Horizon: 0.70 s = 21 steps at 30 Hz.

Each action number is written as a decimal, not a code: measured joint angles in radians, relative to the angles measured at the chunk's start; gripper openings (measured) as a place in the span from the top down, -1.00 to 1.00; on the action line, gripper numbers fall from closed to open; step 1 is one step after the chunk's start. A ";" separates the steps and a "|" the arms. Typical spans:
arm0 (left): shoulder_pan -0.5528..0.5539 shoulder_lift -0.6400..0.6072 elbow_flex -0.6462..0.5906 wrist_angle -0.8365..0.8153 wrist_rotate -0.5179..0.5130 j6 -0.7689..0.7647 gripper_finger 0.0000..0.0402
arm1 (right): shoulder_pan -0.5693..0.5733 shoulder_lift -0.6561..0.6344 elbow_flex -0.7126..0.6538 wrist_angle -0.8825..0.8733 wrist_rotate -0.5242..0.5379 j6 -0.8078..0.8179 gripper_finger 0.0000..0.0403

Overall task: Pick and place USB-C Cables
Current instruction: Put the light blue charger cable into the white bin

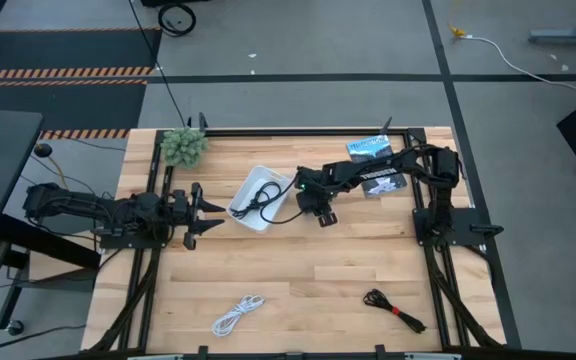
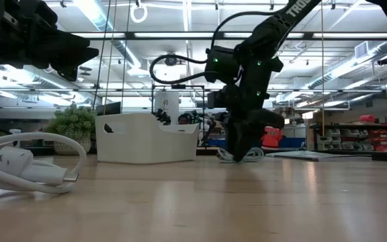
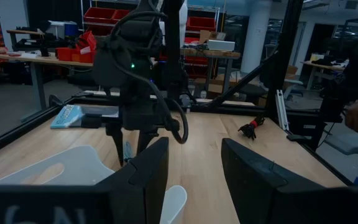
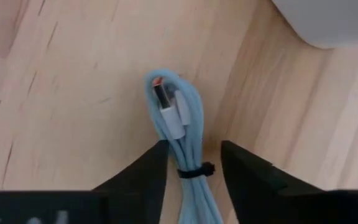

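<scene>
Right wrist view, right claw (image 4: 193, 163) apart astride pale blue cable (image 4: 180, 127), left claw (image 1: 196, 210) apart.

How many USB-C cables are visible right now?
4. Black one in the white tray; pale one on the wood between the right gripper's fingers; white one and red-banded black one toward the high view's bottom edge. More may be hidden.

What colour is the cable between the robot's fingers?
Pale blue cable, seen best in the right wrist view.
</scene>
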 joint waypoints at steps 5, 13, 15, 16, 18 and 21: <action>0.000 0.000 0.000 0.000 0.000 0.000 0.22 | 0.009 0.000 0.000 0.015 0.000 -0.014 0.64; 0.000 0.000 0.000 0.000 0.000 0.000 0.22 | 0.080 0.006 0.070 -0.040 0.083 -0.023 0.94; 0.000 0.000 0.000 0.000 0.000 0.000 0.22 | 0.113 0.006 0.105 -0.057 0.154 -0.055 0.92; 0.000 0.000 0.000 0.000 0.000 0.000 0.22 | 0.130 0.006 0.123 -0.068 0.191 -0.071 0.91; 0.000 0.000 0.000 0.000 0.000 0.000 0.22 | 0.161 0.006 0.156 -0.084 0.247 -0.099 0.91; 0.000 0.000 0.000 0.000 0.000 0.000 0.22 | 0.212 0.006 0.211 -0.080 0.316 -0.131 0.92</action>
